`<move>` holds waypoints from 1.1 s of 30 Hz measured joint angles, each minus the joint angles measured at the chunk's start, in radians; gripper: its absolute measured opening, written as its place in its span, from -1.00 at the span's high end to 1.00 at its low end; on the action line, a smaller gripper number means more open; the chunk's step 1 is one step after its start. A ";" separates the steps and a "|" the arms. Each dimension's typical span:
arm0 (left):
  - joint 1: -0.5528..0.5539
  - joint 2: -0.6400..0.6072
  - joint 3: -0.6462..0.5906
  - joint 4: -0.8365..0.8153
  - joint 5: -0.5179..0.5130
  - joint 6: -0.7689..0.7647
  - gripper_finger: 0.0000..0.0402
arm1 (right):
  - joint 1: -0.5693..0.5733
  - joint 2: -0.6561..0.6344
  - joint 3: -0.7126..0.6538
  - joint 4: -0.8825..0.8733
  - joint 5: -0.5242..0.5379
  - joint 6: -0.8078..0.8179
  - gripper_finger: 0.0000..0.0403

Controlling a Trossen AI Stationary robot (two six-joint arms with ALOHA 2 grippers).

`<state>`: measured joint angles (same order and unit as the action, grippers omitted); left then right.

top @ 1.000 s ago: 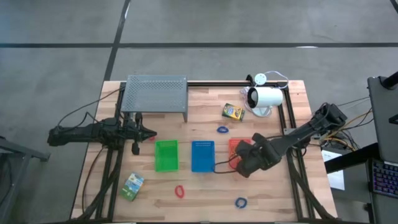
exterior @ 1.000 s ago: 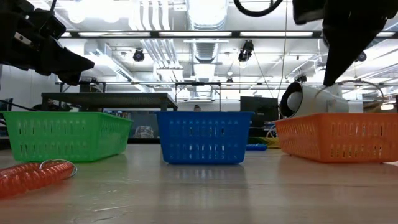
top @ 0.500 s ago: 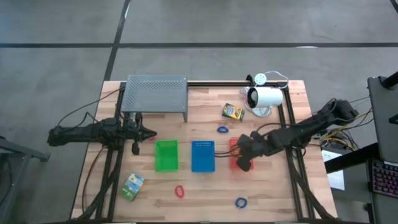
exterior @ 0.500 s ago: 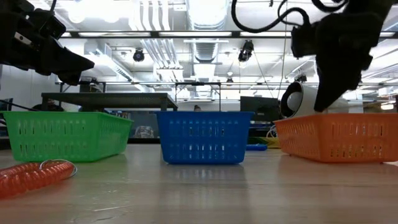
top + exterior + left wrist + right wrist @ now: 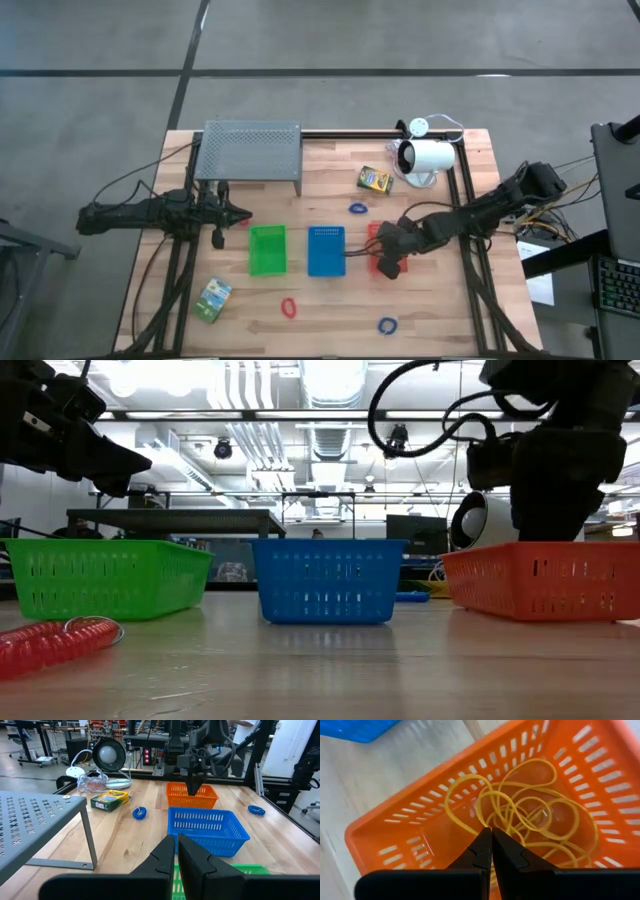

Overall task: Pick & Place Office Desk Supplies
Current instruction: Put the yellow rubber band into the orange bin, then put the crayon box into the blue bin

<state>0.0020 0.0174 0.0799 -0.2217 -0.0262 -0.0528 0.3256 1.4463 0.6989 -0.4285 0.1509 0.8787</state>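
Wooden tabletop [image 5: 330, 300] fills the middle of the high view, and on it you have three small baskets in a row: one green basket [image 5: 267, 250], one blue basket [image 5: 326, 251] and one orange basket [image 5: 377, 237]. Count two crayon boxes: one [image 5: 375, 180] near the white lamp-like device [image 5: 428, 158], the other [image 5: 213, 299] toward the left front corner. You also have two blue loops, one [image 5: 358, 209] behind the blue basket and one [image 5: 387, 325] at the front, plus one red loop [image 5: 289, 307] in front of the green basket. One grey perforated rack [image 5: 251, 150] stands at the back left. Your right pincer [image 5: 388, 262] reaches down over the orange basket; your left pincer [image 5: 243, 214] waits beside the rack, above the tabletop.

From the low view, you see the three baskets side by side, a coiled red loop close by at the left, and the right arm dipping into the orange basket from above.

From the left wrist view, the left pincer's jaws sit nearly together, holding nothing; beyond them lie one crayon box, two blue loops and the right arm above the orange basket.

From the right wrist view, your right pincer is fully closed with its tips down in a tangle of thin rubber bands [image 5: 530, 815] lying on the floor of the orange basket; you cannot tell whether a band is pinched.
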 joint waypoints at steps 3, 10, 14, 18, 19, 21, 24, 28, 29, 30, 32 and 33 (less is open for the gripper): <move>0.000 0.000 0.000 0.000 0.000 0.000 0.86 | 0.001 0.034 0.016 -0.001 -0.002 0.000 0.96; 0.000 0.000 0.000 0.000 0.000 0.000 0.86 | 0.001 0.084 0.048 -0.010 -0.002 0.000 0.96; 0.000 0.000 0.000 0.000 0.000 0.000 0.86 | 0.001 0.086 0.062 -0.012 -0.002 -0.034 0.96; 0.000 0.000 0.000 0.000 0.000 0.000 0.86 | 0.001 0.069 0.067 -0.016 0.005 -0.041 0.96; 0.000 0.000 0.000 0.000 0.000 0.000 0.86 | 0.001 0.065 0.067 -0.017 0.005 -0.041 0.96; 0.000 0.000 0.000 0.000 0.000 0.000 0.86 | 0.001 0.061 0.067 -0.023 0.005 -0.025 0.96; 0.000 0.000 0.000 0.000 0.000 0.000 0.86 | 0.001 0.060 0.067 -0.033 0.005 -0.002 0.93; 0.000 0.000 0.000 0.000 0.000 0.000 0.86 | 0.001 0.060 0.067 -0.034 0.005 -0.017 0.79; 0.000 0.000 0.000 0.000 0.000 0.000 0.86 | 0.002 0.060 0.067 -0.034 0.005 -0.023 0.74; 0.000 0.000 0.000 0.000 0.000 0.000 0.86 | 0.002 0.060 0.067 -0.033 0.004 -0.029 0.69; 0.000 0.000 0.000 0.000 0.000 0.000 0.86 | 0.002 0.060 0.067 -0.029 -0.004 -0.050 0.59; 0.000 0.000 0.000 0.000 0.000 0.000 0.86 | 0.002 0.060 0.067 -0.025 -0.012 -0.064 0.54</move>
<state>0.0021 0.0170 0.0799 -0.2214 -0.0263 -0.0528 0.3271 1.5066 0.7654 -0.4537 0.1389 0.8151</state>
